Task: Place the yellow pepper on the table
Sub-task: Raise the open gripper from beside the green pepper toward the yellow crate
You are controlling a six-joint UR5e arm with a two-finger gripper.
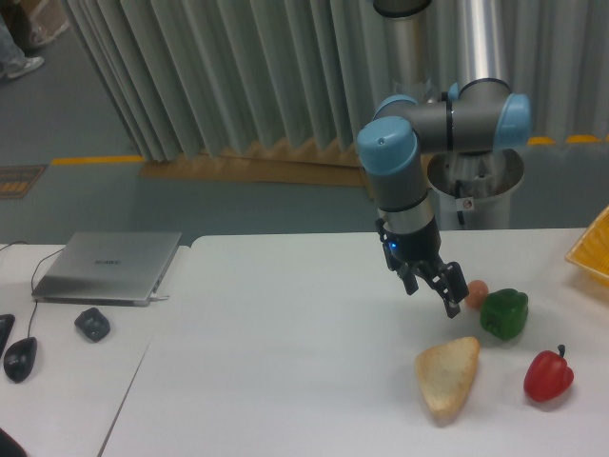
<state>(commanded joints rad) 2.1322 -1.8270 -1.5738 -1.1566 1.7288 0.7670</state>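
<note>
The yellow pepper is out of view. My gripper (433, 293) hangs well above the white table (285, 362), tilted down to the right. Its dark fingers stand apart, open, with nothing between them. Just right of the fingertips lies a small orange-pink round thing (477, 292), partly hidden by the gripper. Beside that sits the green pepper (504, 313). The red pepper (548, 375) with its dark stem lies nearer the front right.
A slice of toast (446, 377) lies in front of the gripper. A yellow-orange ridged object (592, 249) is cut off at the right edge. On the adjoining desk at left are a closed laptop (107, 268) and two mice (92, 324).
</note>
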